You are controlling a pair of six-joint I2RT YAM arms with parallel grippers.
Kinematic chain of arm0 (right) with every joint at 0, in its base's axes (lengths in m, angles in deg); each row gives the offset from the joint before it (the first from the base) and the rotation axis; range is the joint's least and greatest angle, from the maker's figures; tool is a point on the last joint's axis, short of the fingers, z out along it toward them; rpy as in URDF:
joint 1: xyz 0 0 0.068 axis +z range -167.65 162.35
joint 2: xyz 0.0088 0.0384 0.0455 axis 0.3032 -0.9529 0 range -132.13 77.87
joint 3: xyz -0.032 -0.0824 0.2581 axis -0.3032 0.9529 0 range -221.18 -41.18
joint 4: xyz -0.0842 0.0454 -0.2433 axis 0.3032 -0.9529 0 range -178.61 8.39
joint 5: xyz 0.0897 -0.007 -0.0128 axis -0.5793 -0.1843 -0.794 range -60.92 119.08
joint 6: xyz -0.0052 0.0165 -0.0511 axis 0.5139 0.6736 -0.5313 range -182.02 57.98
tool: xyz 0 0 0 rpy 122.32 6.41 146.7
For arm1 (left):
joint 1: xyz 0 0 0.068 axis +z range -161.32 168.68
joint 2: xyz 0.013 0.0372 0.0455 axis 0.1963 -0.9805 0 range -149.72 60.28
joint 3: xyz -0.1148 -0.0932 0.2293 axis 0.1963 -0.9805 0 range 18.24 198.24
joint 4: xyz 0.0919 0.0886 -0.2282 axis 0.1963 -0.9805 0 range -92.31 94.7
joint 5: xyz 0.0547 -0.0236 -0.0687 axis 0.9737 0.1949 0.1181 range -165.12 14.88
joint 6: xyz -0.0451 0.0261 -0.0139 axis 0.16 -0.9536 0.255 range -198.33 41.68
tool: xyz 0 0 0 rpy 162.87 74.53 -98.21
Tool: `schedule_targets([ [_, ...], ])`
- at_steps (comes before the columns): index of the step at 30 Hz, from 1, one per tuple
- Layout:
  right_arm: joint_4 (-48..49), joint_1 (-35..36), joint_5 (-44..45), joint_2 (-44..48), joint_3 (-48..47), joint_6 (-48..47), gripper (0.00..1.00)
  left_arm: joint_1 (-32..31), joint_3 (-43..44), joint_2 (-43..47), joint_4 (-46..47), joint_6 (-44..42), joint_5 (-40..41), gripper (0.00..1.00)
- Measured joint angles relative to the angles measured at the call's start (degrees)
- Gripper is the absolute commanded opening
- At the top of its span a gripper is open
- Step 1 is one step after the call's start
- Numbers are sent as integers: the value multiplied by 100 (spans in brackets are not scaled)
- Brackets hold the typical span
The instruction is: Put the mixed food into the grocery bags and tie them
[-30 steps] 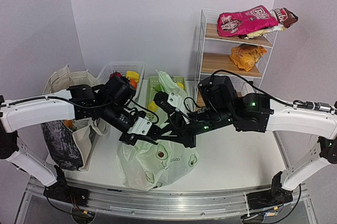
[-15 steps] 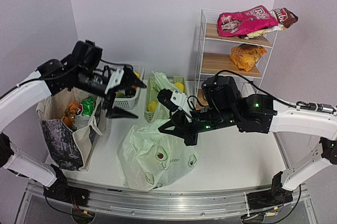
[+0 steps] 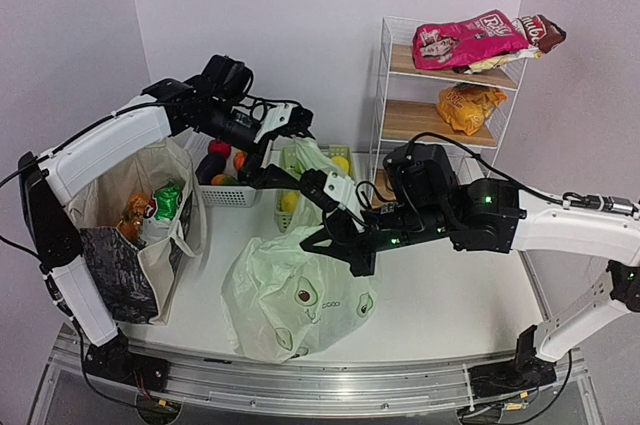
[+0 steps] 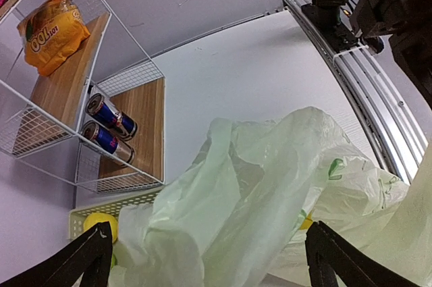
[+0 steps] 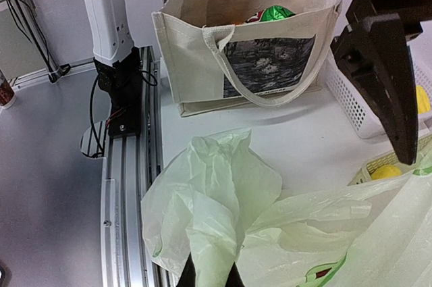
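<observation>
White tabletop [image 3: 450,295] is seen bounded by pale lilac walls [image 3: 330,25], with an aluminium rail [image 3: 300,380] along the near edge. At the far right a wire rack [image 3: 385,95] with wooden shelves is set. A pink snack packet [image 3: 465,40] lies on its top shelf, an orange snack packet [image 3: 468,107] on the next, and two drink cans [image 4: 108,115] stand upright on the lowest. A white slotted basket [image 3: 228,193] and a green slotted basket [image 4: 88,213] holding yellow fruit [image 4: 101,223] are placed at the back.

The beige canvas tote [image 3: 120,265] stands upright on the left side of the table, and a green packet [image 3: 167,200] and an orange packet [image 3: 133,213] are visible inside it. The pale-green avocado bag [image 3: 295,295] is slumped at the centre, near the front edge.

The left gripper [image 3: 283,148] is held high over the baskets with its fingers [image 4: 88,260] spread wide. The bag's raised far handle is seen below and between them, and nothing is clamped. The right gripper [image 5: 209,275] is pressed together on a bunched fold of the avocado bag, which is pinched between the two fingertips, with the rest of the plastic spread beneath and to the right in the right wrist view.
</observation>
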Motion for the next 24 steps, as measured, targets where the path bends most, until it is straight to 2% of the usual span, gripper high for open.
schedule_targets([
  [2, 3, 0, 3, 0, 0, -15, 0, 0, 160, -121, -230, -175, -83, 91],
  [5, 23, 0, 38, 0, 0, -29, 0, 0, 412, -210, -461, -383, -267, 73],
  [8, 49, 0, 142, 0, 0, -52, 0, 0, 493, -185, -570, -512, -519, 68],
  [11, 102, 0, 261, 0, 0, -90, 0, 0, 485, -158, -627, -584, -678, 53],
  [13, 163, 0, 319, 0, 0, -114, 0, 0, 458, -146, -618, -606, -740, 38],
  [16, 232, 0, 389, 0, 0, -141, 0, -3, 431, -137, -628, -608, -743, 8],
  [17, 254, 0, 416, 0, 0, -149, 0, -9, 432, -137, -624, -612, -733, 2],
  [20, 321, 0, 582, 6, 0, -150, 0, -11, 445, -137, -644, -545, -692, 0],
  [24, 570, 5, 1231, 47, 13, -170, 0, -13, 434, -133, -835, -377, -688, 0],
])
